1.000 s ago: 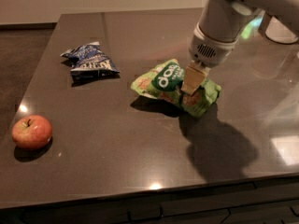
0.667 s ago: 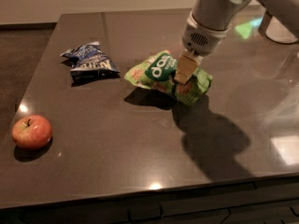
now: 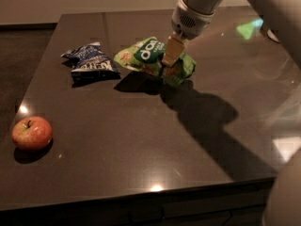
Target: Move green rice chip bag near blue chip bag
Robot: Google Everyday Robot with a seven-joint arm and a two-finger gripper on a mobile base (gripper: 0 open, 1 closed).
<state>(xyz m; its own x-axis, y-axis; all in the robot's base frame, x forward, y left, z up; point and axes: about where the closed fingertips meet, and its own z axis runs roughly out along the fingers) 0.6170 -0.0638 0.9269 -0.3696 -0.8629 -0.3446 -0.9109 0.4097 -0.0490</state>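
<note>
The green rice chip bag is a glossy, crumpled light-green pouch with a dark green label. It hangs just above the far middle of the table, a dark, polished, reflective slab, and casts a shadow beneath its left end. Just left of it, apart, lies the smaller blue chip bag, wrinkled foil. A round red apple sits near left. The pale arm reaches down from the far right, and its tan end effector is clamped on the pouch's right half.

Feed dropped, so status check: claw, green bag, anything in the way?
Claw shut on green rice chip bag. Bag close beside blue chip bag. Nothing between them; apple far off, near front edge.
</note>
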